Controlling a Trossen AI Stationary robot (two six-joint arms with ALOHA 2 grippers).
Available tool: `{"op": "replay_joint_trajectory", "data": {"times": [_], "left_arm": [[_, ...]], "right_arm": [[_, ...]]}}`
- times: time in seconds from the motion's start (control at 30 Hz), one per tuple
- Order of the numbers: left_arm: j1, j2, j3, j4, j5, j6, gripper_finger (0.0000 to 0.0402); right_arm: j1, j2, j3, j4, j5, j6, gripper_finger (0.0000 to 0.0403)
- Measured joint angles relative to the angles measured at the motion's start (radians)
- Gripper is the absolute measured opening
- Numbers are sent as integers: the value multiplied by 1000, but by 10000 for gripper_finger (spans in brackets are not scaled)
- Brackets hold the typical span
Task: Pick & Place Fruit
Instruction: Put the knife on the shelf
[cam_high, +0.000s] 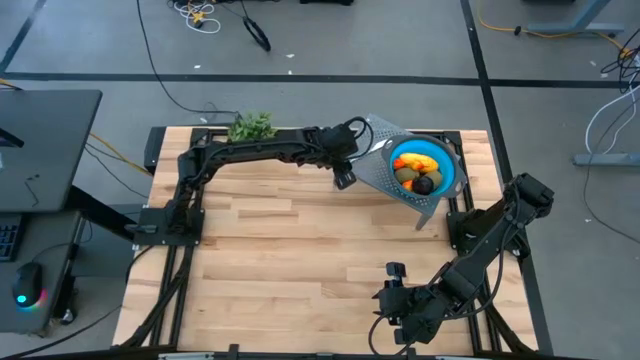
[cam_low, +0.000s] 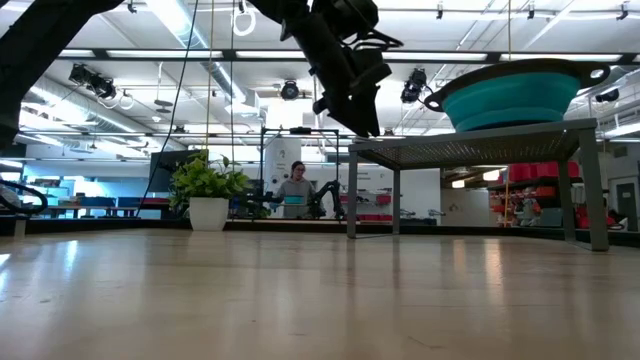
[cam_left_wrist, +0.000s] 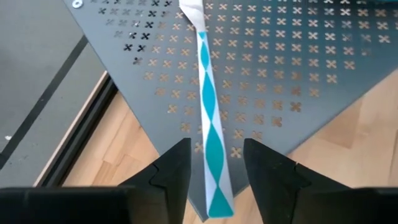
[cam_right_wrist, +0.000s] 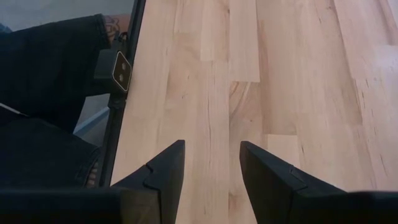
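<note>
The fruit (cam_high: 418, 172), orange, yellow, olive-green and dark purple pieces, lies in a blue bowl (cam_high: 450, 160). The bowl stands on a grey perforated rack (cam_high: 385, 180) at the table's far right. On the rack lies a knife (cam_left_wrist: 205, 81). Its blue-and-white handle (cam_left_wrist: 214, 180) reaches out past the rack's corner. My left gripper (cam_left_wrist: 214, 152) is open, slanting down at that corner with one finger on either side of the handle end and a gap on both sides. My right gripper (cam_right_wrist: 211, 146) waits open over bare wood near the table's near right edge (cam_high: 393, 285).
A leafy green sprig (cam_high: 250, 127) stands at the table's far edge, left of the rack. The rack stands on thin legs (cam_low: 352, 190) above the wooden table (cam_high: 280, 260). A person (cam_low: 295, 185) sits in the room beyond.
</note>
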Motion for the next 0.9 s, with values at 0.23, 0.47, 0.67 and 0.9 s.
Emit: {"op": "replay_joint_trajectory", "data": {"times": [0.23,0.47,0.67,0.9], "left_arm": [[1,-1,-78,114,-33,10,216],[12,-5,-104,156,12,0,250],[12,-2,-92,146,5,-27,228],[11,-1,-91,140,2,-76,177]], "right_arm": [[0,0,0,0,0,0,165],[0,0,0,0,-1,-8,165],[0,0,0,0,-1,-11,165],[0,0,0,0,-1,-11,165]]}}
